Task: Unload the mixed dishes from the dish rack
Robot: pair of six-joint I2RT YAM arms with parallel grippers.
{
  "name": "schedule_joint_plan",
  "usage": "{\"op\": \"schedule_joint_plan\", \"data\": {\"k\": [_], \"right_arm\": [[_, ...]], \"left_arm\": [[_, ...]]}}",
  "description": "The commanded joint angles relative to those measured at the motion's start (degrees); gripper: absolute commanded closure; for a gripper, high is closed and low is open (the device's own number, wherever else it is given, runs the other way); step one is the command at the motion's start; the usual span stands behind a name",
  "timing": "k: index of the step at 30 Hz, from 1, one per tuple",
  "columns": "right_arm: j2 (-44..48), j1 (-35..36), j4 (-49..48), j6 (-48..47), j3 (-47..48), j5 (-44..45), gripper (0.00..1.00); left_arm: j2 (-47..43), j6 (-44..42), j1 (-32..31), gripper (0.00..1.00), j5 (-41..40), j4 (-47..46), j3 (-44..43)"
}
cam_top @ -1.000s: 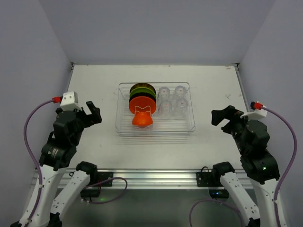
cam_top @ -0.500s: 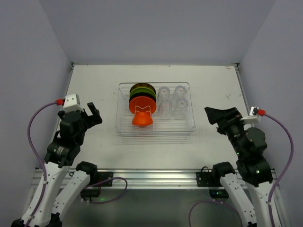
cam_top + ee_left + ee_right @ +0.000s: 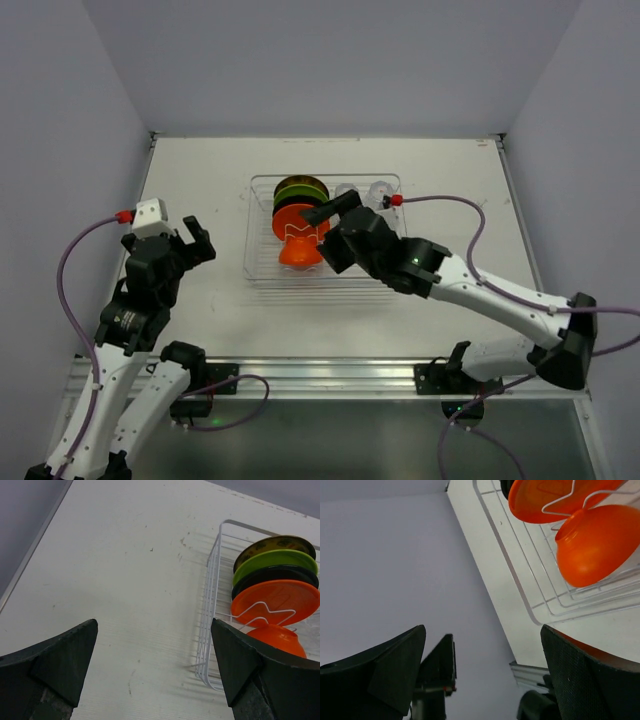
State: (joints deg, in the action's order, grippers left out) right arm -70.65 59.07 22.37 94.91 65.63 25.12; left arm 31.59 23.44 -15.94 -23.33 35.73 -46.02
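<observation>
Moved since half a second ago: right arm only, from the right side of the table (image 3: 200, 180) to stretched across over the dish rack (image 3: 265, 270). Puts right gripper (image 3: 318, 238) above the rack's left half, over the orange plate (image 3: 293, 222) and orange bowl (image 3: 298, 254). Jaws spread wide, nothing between them, no visible contact with either dish. Left gripper (image 3: 154, 625) parked as before, left of the rack and well apart from it, jaws likewise spread and empty. Rack at mid-table, all dishes inside. Left half: four plates on edge in a row, near to far orange, black (image 3: 275, 574), lime green (image 3: 300, 190), yellow-brown (image 3: 272, 544). White wire bracket (image 3: 260, 612) across the face of the orange plate. Bowl tipped on its side just in front of that plate; touching or not, can't tell. Right half: clear cups (image 3: 380, 190), two visible at the far side from above, rest hidden under the right arm.
</observation>
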Motion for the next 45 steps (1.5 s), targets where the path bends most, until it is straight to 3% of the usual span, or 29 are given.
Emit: {"op": "schedule_joint_plan", "data": {"k": [1, 8, 17, 21, 29, 45], "right_arm": [[-9.9, 1.9, 14.4, 22.1, 10.4, 11.5, 0.02], [-22.3, 3.1, 28.0, 38.0, 20.9, 9.6, 0.07], [-26.9, 3.4, 28.9, 45.6, 19.9, 7.5, 0.09], [-27.2, 3.4, 22.8, 46.6, 17.2, 10.1, 0.1], [-29.8, 3.4, 24.1, 44.7, 22.6, 11.6, 0.11], [-35.8, 3.5, 25.3, 57.5, 24.2, 9.6, 0.12]], "left_arm": [[-0.5, 0.4, 0.5, 0.0, 0.2, -3.1, 0.5], [-2.4, 0.3, 0.5, 0.0, 0.9, -3.3, 0.8], [-3.4, 0.3, 0.6, 0.0, 1.5, -3.6, 1.0], [-3.9, 0.3, 0.5, 0.0, 1.7, -3.6, 1.2], [-5.2, 0.3, 0.4, 0.0, 1.9, -3.8, 1.4], [-6.8, 0.4, 0.3, 0.0, 1.7, -3.8, 1.5]]}}
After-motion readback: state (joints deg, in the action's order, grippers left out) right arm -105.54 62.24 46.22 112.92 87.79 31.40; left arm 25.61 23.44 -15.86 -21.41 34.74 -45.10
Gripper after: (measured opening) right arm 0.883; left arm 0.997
